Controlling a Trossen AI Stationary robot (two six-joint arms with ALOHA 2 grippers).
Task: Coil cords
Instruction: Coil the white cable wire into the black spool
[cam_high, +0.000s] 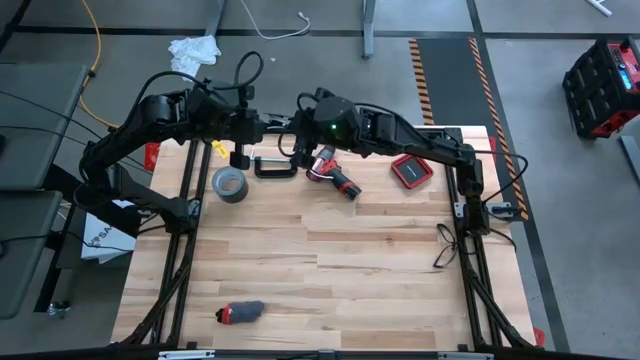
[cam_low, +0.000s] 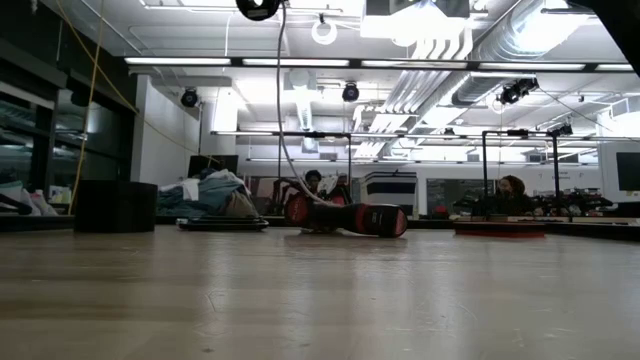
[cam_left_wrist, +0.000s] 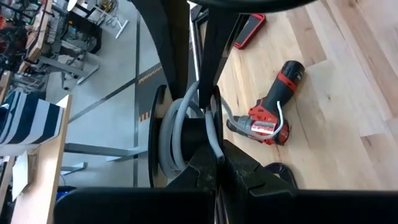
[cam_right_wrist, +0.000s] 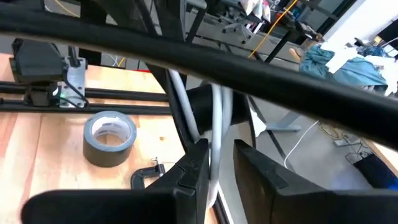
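Note:
Both grippers meet in the air over the table's far middle. The cord, a thin white cable (cam_low: 280, 110), hangs from them down to a red and black drill (cam_low: 345, 217). Its black disc (cam_low: 258, 8) shows at the top of the low view. In the left wrist view several turns of the cable (cam_left_wrist: 177, 134) lie wound side by side just ahead of my left gripper (cam_left_wrist: 219, 169), which is shut on the rim of their black spool. My right gripper (cam_right_wrist: 219, 158) faces it with the cable (cam_right_wrist: 217, 118) between its fingers. One stretch of cable (cam_left_wrist: 281, 115) bends over the drill. My left gripper pinches the spool's rim (cam_left_wrist: 214, 146) between its two fingers. The turns stand clear of the table ahead of the fingers. The rest hangs slack down to the drill. My right gripper has an upright strand of the cable (cam_right_wrist: 216, 168) between its narrowly set fingers. The strand lies against one finger (cam_right_wrist: 194, 165). A second strand (cam_right_wrist: 181, 109) slants in behind that finger. Both strands are held well above the table.
On the far half of the table lie a grey tape roll (cam_high: 228, 183), a black clamp (cam_high: 272, 168), the drill (cam_high: 337, 176) and a flat red case (cam_high: 410, 171). A loop of black cable lies at the right edge. A small dark and red object (cam_high: 240, 313) lies near the front left.

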